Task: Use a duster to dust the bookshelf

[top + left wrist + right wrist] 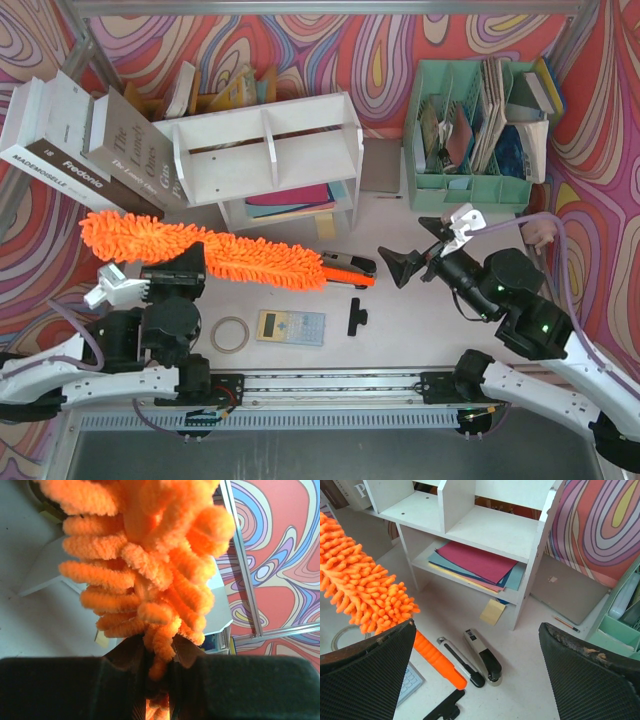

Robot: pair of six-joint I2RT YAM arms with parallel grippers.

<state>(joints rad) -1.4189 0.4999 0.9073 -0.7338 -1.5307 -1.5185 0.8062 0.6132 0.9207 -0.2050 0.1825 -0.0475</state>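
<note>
The orange fluffy duster point(200, 250) hangs slanted in front of the white bookshelf point(270, 145), with its orange handle point(350, 280) pointing right, high over the table. My left gripper point(180, 268) is shut on the fluffy part; in the left wrist view the strands of the duster point(145, 555) are pinched between my fingers point(127, 652). My right gripper point(415, 248) stands open to the right of the handle's end, nothing in it. The right wrist view shows the duster point(360, 590), its handle point(437, 660) and the bookshelf point(490, 530) with coloured folders on its lower tier.
A stapler point(482, 655) and a box cutter point(460, 662) lie beside the handle's end. A calculator point(290, 327), a tape roll point(230, 334) and a black clip point(355, 318) lie near the arms' bases. Books point(70, 140) lean at back left; a mint-green organizer point(475, 120) stands at back right.
</note>
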